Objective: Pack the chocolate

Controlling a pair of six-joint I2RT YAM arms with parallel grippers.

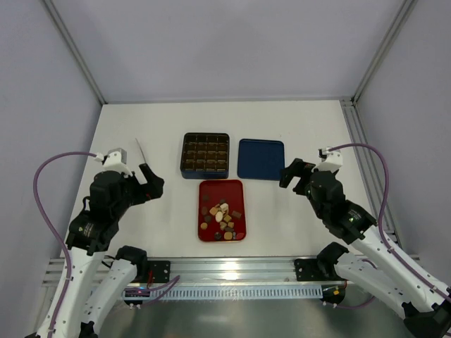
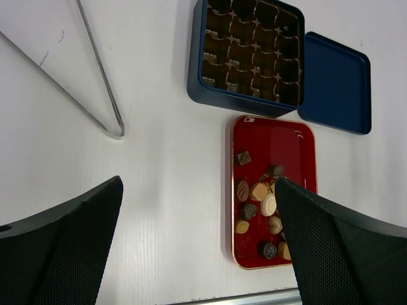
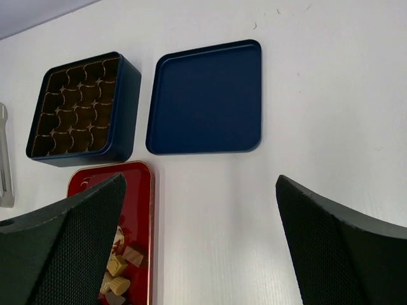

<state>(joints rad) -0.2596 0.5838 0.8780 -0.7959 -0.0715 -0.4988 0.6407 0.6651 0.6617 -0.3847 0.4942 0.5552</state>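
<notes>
Several small chocolates (image 1: 220, 215), dark brown, tan and cream, lie in the near half of a flat red tray (image 1: 220, 190); they also show in the left wrist view (image 2: 261, 203) and the right wrist view (image 3: 119, 270). Behind the tray stands the dark gridded box (image 1: 206, 155) with empty square cells. My left gripper (image 1: 152, 182) is open and empty, above the table left of the tray. My right gripper (image 1: 289, 173) is open and empty, right of the tray near the blue lid (image 1: 261, 159).
Metal tongs (image 1: 141, 151) lie on the table left of the box, also in the left wrist view (image 2: 102, 95). The blue lid lies flat right of the box (image 3: 206, 98). A metal rail (image 1: 232, 271) runs along the near edge.
</notes>
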